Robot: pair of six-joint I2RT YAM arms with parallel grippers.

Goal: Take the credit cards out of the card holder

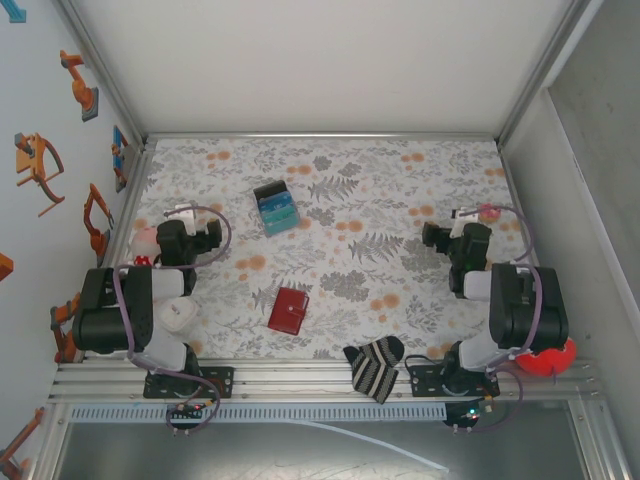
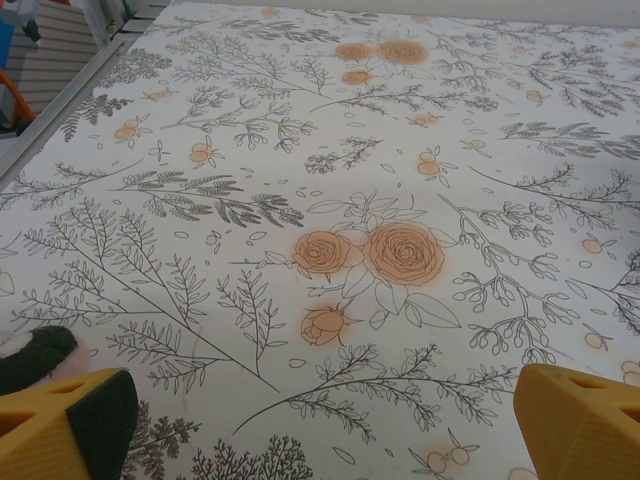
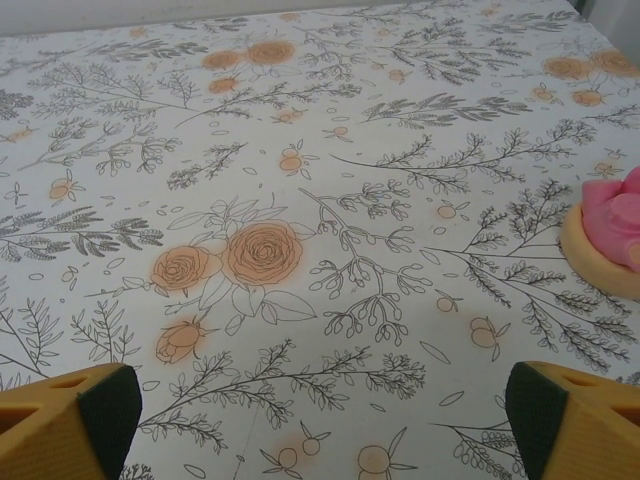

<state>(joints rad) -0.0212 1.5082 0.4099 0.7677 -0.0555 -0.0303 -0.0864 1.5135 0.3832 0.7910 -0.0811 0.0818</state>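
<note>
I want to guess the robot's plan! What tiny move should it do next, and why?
Probably lower the left gripper toward the pink toy: it lies just beside that gripper, and that gripper is open and empty. The right gripper is open and empty too.

My overhead camera looks steeply down from behind both arms (image 1: 130, 310), taking in the whole flowered tablecloth (image 1: 330, 200). Each wrist camera sits low and close, facing forward over that same cloth, yellow fingertips (image 2: 40, 440) at its bottom corners; which patches overlap, I can't quite tell.
</note>
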